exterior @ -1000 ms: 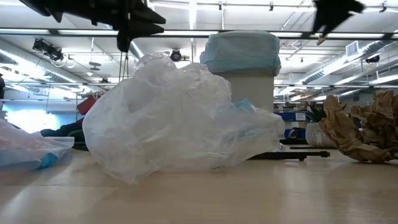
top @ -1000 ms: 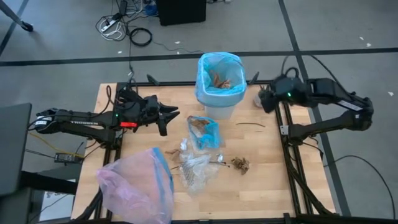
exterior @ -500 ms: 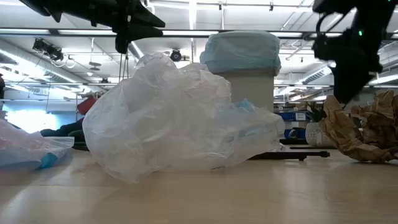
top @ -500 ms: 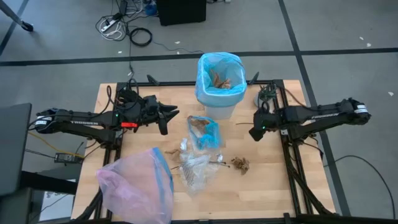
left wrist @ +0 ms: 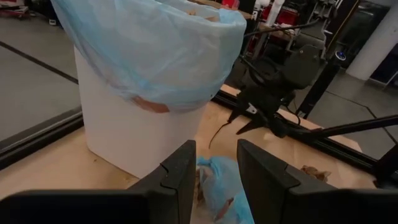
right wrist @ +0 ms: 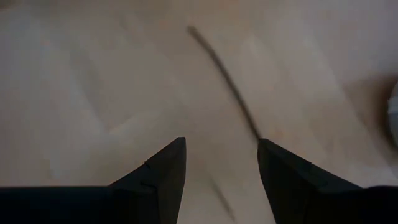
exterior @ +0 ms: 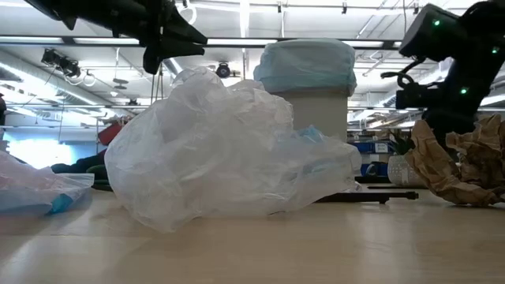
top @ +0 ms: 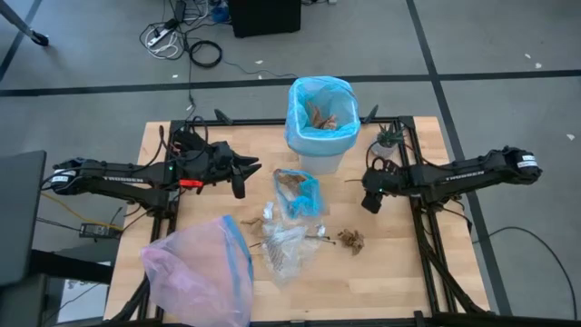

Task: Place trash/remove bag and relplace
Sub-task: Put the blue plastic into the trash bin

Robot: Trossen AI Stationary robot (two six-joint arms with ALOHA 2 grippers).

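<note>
Pale wooden worktop (top: 200, 204). White bin (top: 320, 159) at its far edge, lined with the thin light-blue translucent bag (top: 300, 109), brown leaf scraps inside. Right gripper (top: 370, 199) hangs low over the worktop, fingers spread, empty, just beside a thin dark twig (top: 365, 182) that lies to the bin's right. Left gripper (top: 247, 173) hovers left of the bin, fingers (left wrist: 180, 177) parted, holding nothing. Trash between the arms: blue-tinted packet (top: 298, 193) near the bin's base, crumpled clear plastic wrappers (top: 286, 245) nearer, brown dried leaf clump (top: 350, 239) to their right. Pale pink translucent bag with blue rim band (top: 200, 272) at the near left corner.
</note>
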